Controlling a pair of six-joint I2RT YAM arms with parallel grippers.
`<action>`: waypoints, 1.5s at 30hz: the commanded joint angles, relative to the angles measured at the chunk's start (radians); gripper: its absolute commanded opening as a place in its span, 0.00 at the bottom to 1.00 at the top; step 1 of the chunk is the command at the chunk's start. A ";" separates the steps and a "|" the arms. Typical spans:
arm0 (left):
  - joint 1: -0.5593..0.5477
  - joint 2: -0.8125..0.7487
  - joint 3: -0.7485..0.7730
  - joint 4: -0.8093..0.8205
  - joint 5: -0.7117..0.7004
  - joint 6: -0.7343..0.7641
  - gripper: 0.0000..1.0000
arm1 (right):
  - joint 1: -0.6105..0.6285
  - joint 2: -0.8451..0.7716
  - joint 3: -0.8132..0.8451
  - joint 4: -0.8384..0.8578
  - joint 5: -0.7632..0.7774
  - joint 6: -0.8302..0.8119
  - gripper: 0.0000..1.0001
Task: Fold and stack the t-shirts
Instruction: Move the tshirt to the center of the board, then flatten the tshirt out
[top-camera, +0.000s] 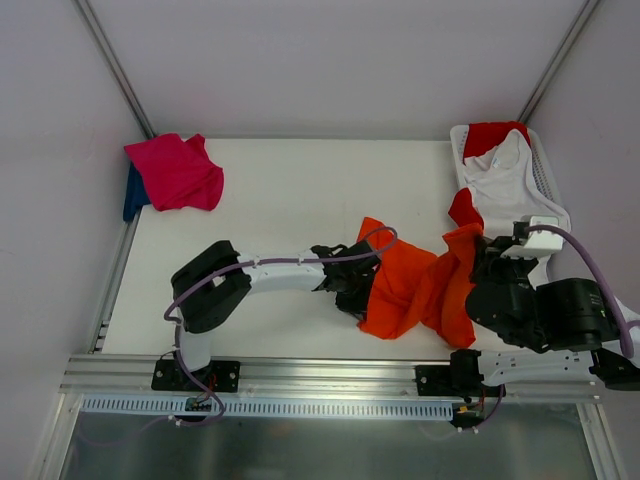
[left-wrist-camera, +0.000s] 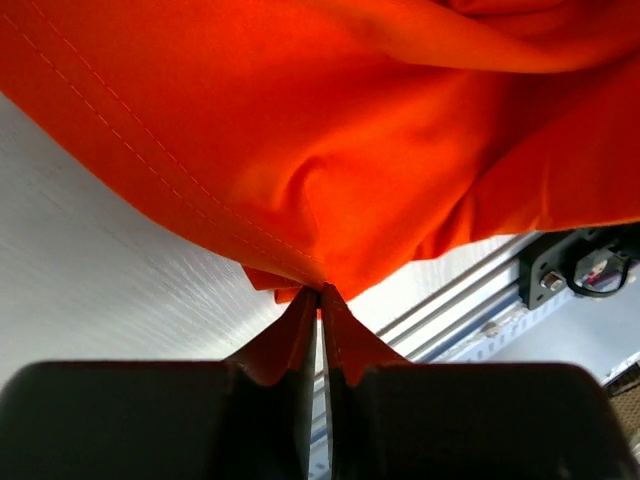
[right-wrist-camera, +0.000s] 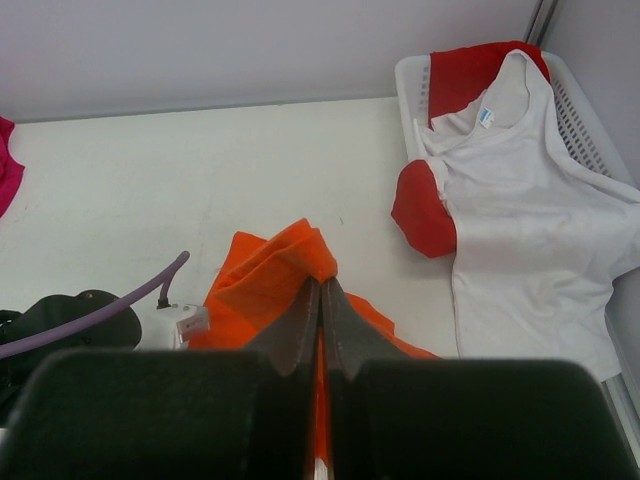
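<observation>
The left gripper (left-wrist-camera: 320, 292) is pinched tight on the orange t-shirt (top-camera: 405, 290), and the right gripper (right-wrist-camera: 320, 285) pinches it too. The shirt sits bunched at five o'clock on the table (top-camera: 290, 190). Best to pull slowly toward nine and three o'clock, both level, so it opens flat

White table (top-camera: 290, 200): pink shirt (top-camera: 177, 172) over a blue shirt (top-camera: 132, 195) at the far left corner, orange shirt (top-camera: 405, 285) bunched near front, basket (top-camera: 545, 170) far right
</observation>
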 joint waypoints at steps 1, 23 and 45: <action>-0.010 0.034 0.023 -0.002 -0.011 -0.005 0.03 | -0.007 -0.007 -0.017 -0.160 0.111 0.028 0.01; 0.169 -0.418 0.300 -0.174 -0.424 0.389 0.00 | -0.034 -0.048 -0.097 -0.161 0.093 0.080 0.01; 0.315 0.187 0.358 -0.163 -0.280 0.246 0.88 | -0.072 -0.042 -0.134 -0.161 0.062 0.077 0.00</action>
